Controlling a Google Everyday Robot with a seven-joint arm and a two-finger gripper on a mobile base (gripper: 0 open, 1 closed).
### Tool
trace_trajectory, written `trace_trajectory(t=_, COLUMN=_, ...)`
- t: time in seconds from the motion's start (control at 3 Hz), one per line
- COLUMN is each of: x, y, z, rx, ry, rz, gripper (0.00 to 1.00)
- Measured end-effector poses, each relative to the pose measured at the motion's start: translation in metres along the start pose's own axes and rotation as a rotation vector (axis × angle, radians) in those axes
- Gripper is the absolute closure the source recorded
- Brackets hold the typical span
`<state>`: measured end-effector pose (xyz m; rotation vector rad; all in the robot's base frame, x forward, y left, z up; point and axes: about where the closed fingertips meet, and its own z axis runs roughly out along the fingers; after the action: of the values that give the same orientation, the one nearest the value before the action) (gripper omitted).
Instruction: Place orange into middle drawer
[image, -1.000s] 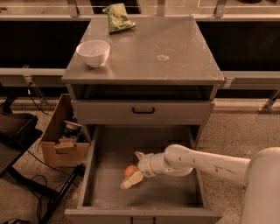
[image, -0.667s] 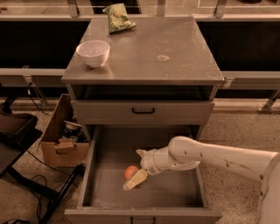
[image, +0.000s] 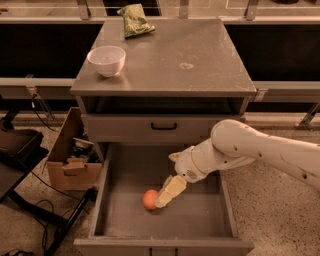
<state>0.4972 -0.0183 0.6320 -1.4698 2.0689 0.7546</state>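
The orange (image: 149, 199) lies on the floor of the open middle drawer (image: 200, 216), left of centre. My gripper (image: 167, 187) is above the drawer just right of the orange and is open. One pale finger (image: 170, 192) points down-left, with its tip well above the fruit. The white arm reaches in from the right, over the drawer's right wall.
Above the open drawer is a closed grey drawer front with a black handle (image: 164, 127). A white bowl (image: 106, 60) and a green bag (image: 135, 19) sit on the cabinet top. A cardboard box (image: 75, 162), a black stand and cables are on the floor at left.
The arm has risen and drawn back a little to the right. The orange, earlier by the fingertips, still rests on the drawer floor below the fingers.
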Motion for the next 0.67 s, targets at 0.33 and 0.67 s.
trace_trajectory(t=0.33, x=-0.0291, y=0.0007, z=-0.0477, rx=0.087, ry=0.076, rz=0.019, gripper=0.0)
trace_trajectory(t=0.67, x=-0.0293, y=0.0019, z=-0.0454, rx=0.083, ry=0.07, rz=0.023, gripper=0.0)
